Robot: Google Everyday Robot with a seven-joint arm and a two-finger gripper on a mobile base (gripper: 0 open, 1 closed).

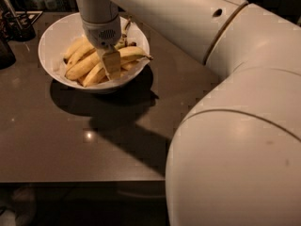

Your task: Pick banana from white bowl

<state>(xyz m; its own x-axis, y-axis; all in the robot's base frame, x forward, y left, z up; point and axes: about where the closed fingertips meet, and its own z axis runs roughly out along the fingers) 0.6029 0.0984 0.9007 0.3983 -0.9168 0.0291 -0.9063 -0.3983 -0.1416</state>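
The banana [134, 52] lies in the white bowl [48, 45], on the right side of the pile, curving from the front of the bowl up toward the right rim, with its thin dark stem pointing right, just over the edge. Several other yellow bananas [77, 55] lie beside it to the left, packed close and touching one another. The gripper [112, 69] reaches straight down into the middle of the bowl, its pale tip lying across the banana's middle and seeming to touch it. Whether the gripper is spread or closed on the fruit cannot be told, since the tip shows as a single flat piece. Above it, the round wrist housing carries a small speckled grille. The bowl stands on a dark, glossy table [70, 140] and casts a broad shadow toward the front. The thick white arm [235, 102] fills the right side. At the far left corner of the table stands a dark holder [19, 26] with thin sticks in it.
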